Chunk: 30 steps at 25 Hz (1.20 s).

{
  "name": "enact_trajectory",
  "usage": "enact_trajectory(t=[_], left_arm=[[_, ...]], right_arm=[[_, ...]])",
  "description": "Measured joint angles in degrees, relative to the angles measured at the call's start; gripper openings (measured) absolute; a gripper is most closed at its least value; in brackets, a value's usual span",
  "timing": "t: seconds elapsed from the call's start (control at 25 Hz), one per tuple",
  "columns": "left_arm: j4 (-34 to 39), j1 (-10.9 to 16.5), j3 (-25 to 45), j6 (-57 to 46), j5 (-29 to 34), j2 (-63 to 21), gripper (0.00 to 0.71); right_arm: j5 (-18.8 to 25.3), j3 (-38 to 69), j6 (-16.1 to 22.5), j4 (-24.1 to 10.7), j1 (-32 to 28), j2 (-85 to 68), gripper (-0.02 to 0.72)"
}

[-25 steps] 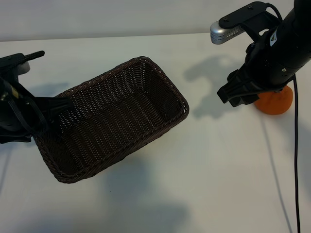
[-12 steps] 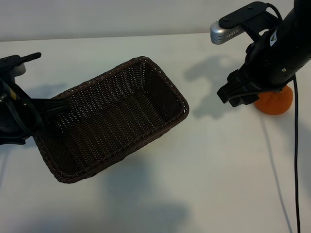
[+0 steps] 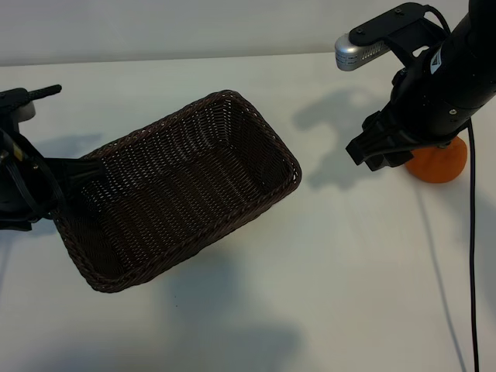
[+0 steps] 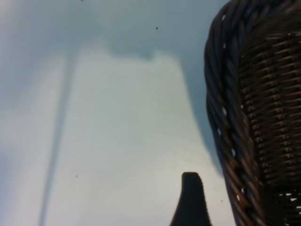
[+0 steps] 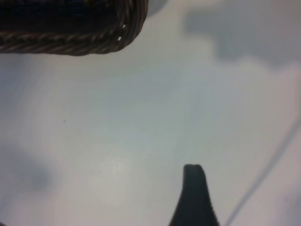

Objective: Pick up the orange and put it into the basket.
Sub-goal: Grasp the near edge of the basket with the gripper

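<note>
The orange (image 3: 442,164) rests on the white table at the far right, half hidden behind my right arm. My right gripper (image 3: 373,152) hangs open just left of it, with nothing between its fingers. The right wrist view shows one dark fingertip (image 5: 193,188) over bare table and no orange. The dark brown wicker basket (image 3: 178,194) lies empty at centre-left, and a corner of the basket (image 5: 70,42) shows in the right wrist view. My left gripper (image 3: 77,167) is open beside its left end. One left fingertip (image 4: 190,197) stands just outside the basket wall (image 4: 258,94).
A black cable (image 3: 471,256) hangs down along the right edge. The white table (image 3: 333,271) stretches bare between the basket and the orange, with shadows on it.
My left gripper has drawn back a little to the left, away from the basket's end. The right arm, the orange and the basket have not moved.
</note>
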Motion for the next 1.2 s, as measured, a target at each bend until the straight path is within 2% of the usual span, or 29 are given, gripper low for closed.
enact_trajectory(t=[0.24, 0.56, 1.2], left_arm=[[0.3, 0.0, 0.6, 0.1, 0.4, -0.1, 0.564], [0.4, 1.3, 8.3, -1.1, -4.1, -5.4, 0.564], [-1.2, 1.5, 8.5, -5.7, -14.4, -1.4, 0.563]], right_arm=[[0.0, 0.0, 0.0, 0.0, 0.0, 0.0, 0.512], [0.0, 0.0, -0.1, 0.0, 0.0, 0.0, 0.512], [0.0, 0.0, -0.2, 0.0, 0.0, 0.0, 0.512]])
